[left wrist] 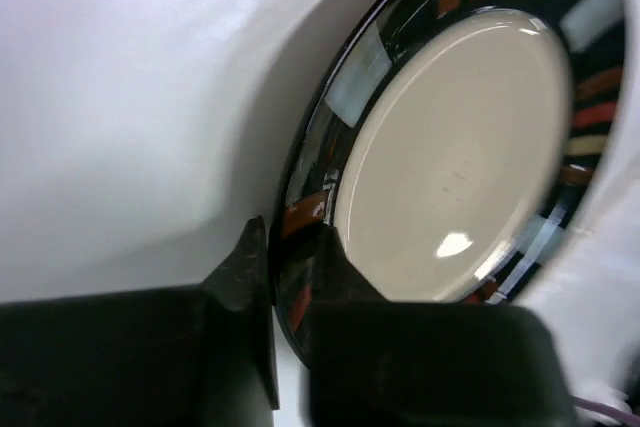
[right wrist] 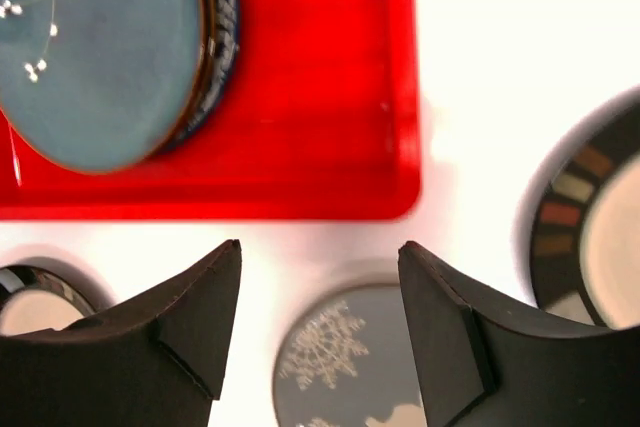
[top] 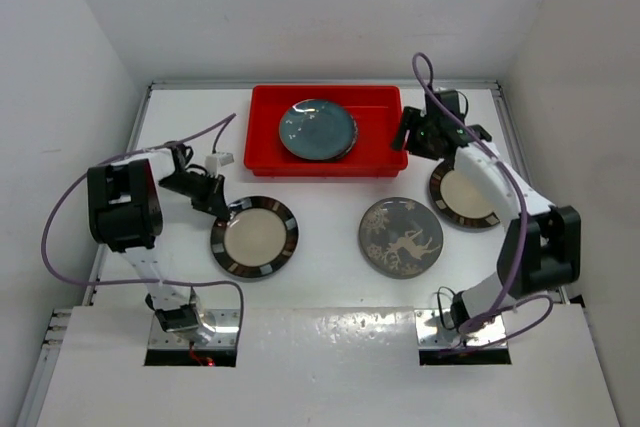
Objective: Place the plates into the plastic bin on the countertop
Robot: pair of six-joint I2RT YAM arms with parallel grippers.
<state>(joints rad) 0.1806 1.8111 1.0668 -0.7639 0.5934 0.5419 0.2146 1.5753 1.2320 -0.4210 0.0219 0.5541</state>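
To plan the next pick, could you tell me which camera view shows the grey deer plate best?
The top external view: the grey deer plate lies whole and unobstructed there. The right wrist view catches only part of the plate at its bottom edge; the left wrist view misses it.

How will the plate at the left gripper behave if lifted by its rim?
Probably stiff and fairly heavy: the striped-rim plate looks like glazed ceramic. Its glossy rim, pinched by the left gripper, may slip or tilt.
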